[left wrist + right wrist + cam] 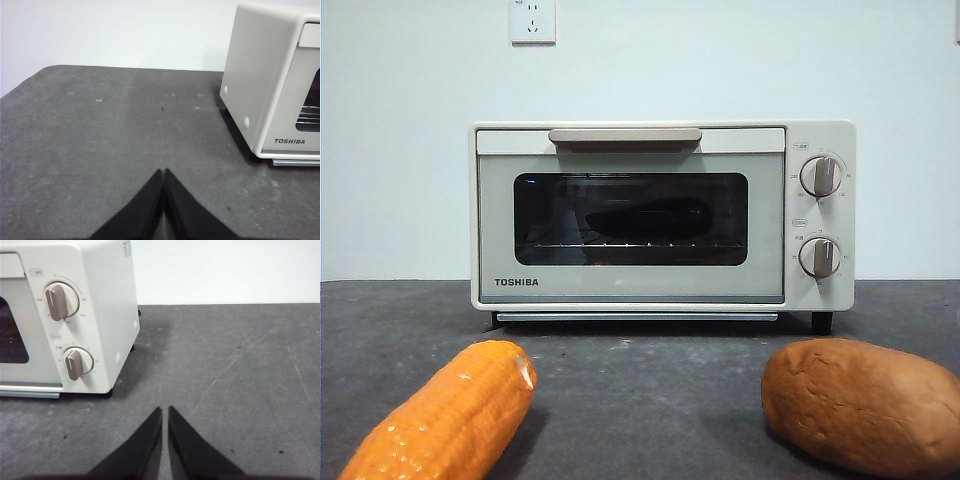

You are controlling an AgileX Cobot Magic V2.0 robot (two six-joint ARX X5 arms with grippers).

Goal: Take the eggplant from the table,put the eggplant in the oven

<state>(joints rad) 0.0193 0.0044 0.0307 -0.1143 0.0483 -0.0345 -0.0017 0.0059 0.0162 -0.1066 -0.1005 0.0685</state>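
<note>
The cream-white TOSHIBA oven (660, 290) stands at the back of the dark grey table (650, 380) with its door closed. Through the dark glass I make out the eggplant (645, 218) as a long dark shape lying on the wire rack. My left gripper (163, 172) is shut and empty over bare table, off the oven's (260, 85) left side. Off the knob side of the oven (95, 305), my right gripper (165, 411) is shut too, holding nothing. Neither arm shows in the front view.
An orange corn cob (445, 415) lies at the near left and a brown bread-like lump (865, 405) at the near right. Two round knobs (820, 215) sit on the oven's right side. A white wall with a socket (532, 20) is behind.
</note>
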